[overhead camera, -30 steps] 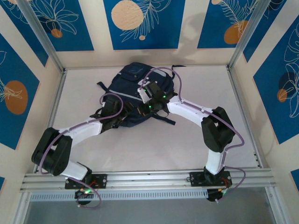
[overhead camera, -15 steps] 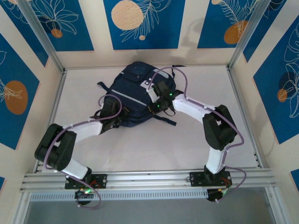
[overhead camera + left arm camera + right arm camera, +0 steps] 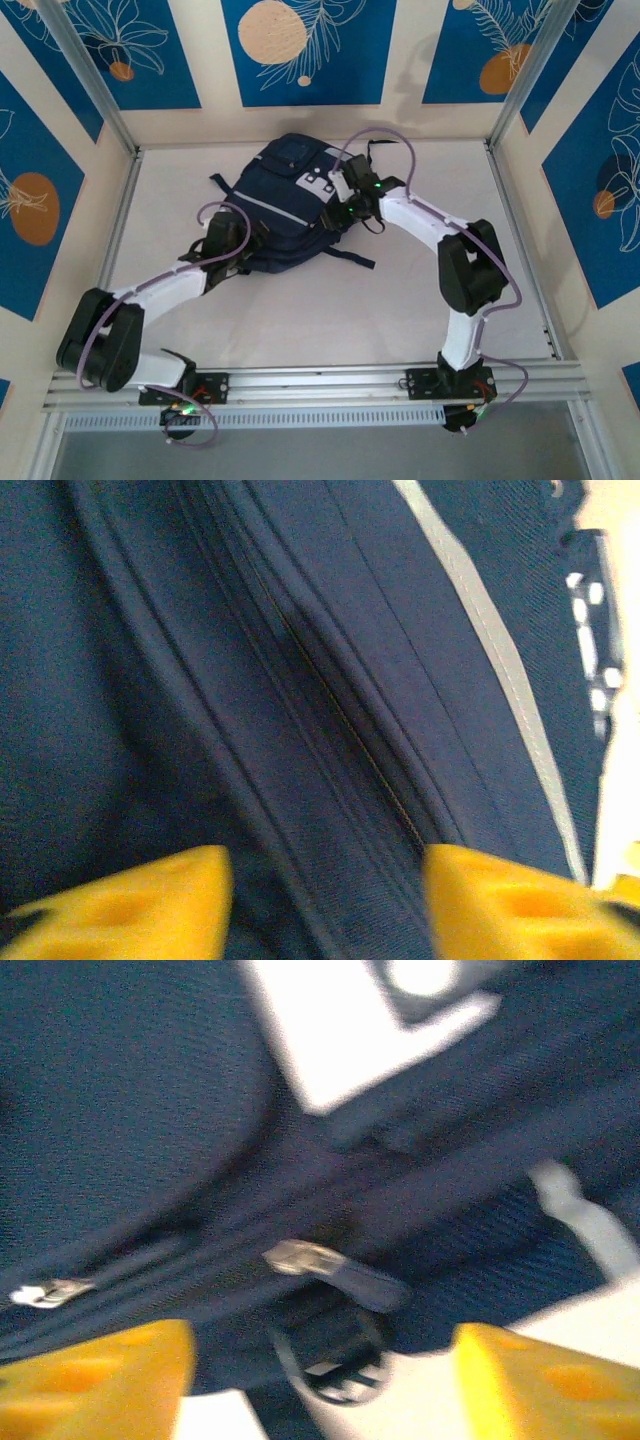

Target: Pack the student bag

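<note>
The student bag (image 3: 283, 200) lies flat on the white table, navy with a grey stripe and light patches. My left gripper (image 3: 240, 248) rests at its near left edge. In the left wrist view this gripper (image 3: 325, 905) is open, its yellow fingertips (image 3: 130, 900) straddling a closed zipper seam (image 3: 340, 710) on the student bag (image 3: 200, 630). My right gripper (image 3: 343, 198) hovers at the bag's right side. In the right wrist view it (image 3: 320, 1380) is open, with a metal zipper pull (image 3: 335, 1270) and a dark strap ring (image 3: 335, 1365) between its fingers, untouched. A light patch (image 3: 350, 1020) lies beyond.
A dark strap (image 3: 350, 258) trails from the bag toward the near right on the table (image 3: 300, 310). Metal frame posts (image 3: 115, 130) and patterned walls close in the left, back and right. A second zipper pull (image 3: 50, 1292) sits at the left in the right wrist view.
The right gripper has opened. The right gripper has moved back and to the right along the bag's side. The left arm has drawn back a little to the left, its gripper staying at the bag's near left edge.
</note>
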You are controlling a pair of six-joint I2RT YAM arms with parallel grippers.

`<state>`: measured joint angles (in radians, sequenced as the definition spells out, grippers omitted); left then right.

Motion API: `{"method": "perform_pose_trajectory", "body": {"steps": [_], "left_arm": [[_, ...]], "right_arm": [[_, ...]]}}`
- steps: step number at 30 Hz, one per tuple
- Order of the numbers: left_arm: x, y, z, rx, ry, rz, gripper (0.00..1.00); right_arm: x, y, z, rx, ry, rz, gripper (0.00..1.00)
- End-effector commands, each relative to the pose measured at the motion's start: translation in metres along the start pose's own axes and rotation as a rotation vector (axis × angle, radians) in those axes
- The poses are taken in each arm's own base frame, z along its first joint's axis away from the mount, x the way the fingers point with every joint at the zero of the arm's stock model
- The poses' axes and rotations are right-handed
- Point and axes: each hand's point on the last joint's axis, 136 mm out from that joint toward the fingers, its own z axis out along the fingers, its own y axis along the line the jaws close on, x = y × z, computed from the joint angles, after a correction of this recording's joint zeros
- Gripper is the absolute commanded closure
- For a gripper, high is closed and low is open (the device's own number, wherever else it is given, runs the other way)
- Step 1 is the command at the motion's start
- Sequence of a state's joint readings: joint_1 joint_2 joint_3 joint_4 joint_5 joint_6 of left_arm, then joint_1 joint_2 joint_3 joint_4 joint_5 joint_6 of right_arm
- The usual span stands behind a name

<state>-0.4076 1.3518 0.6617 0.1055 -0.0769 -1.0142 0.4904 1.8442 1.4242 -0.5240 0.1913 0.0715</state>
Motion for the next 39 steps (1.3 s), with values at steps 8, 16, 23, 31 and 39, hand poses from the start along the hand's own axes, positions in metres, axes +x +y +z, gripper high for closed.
{"method": "perform_pose_trajectory", "body": {"steps": [8,16,23,31,39], "left_arm": [[-0.093,0.030,-0.079,-0.412,-0.302,0.634,0.00],[-0.117,0.063,-0.080,-0.531,-0.506,0.865,0.00],[-0.113,0.067,-0.044,-0.440,-0.501,0.958,0.00],[-0.102,0.070,-0.018,-0.276,-0.505,0.931,0.00],[-0.090,0.080,-0.011,-0.172,-0.553,0.916,0.00]], "right_arm": [[0.013,-0.117,-0.034,0.254,-0.211,0.232,0.00],[0.017,-0.164,-0.053,0.265,-0.516,0.257,0.00],[0.027,-0.159,-0.061,0.221,-0.523,0.212,0.05],[0.057,-0.171,-0.060,0.262,-0.533,0.257,0.00],[0.092,-0.185,-0.053,0.317,-0.679,0.325,0.01]]}}
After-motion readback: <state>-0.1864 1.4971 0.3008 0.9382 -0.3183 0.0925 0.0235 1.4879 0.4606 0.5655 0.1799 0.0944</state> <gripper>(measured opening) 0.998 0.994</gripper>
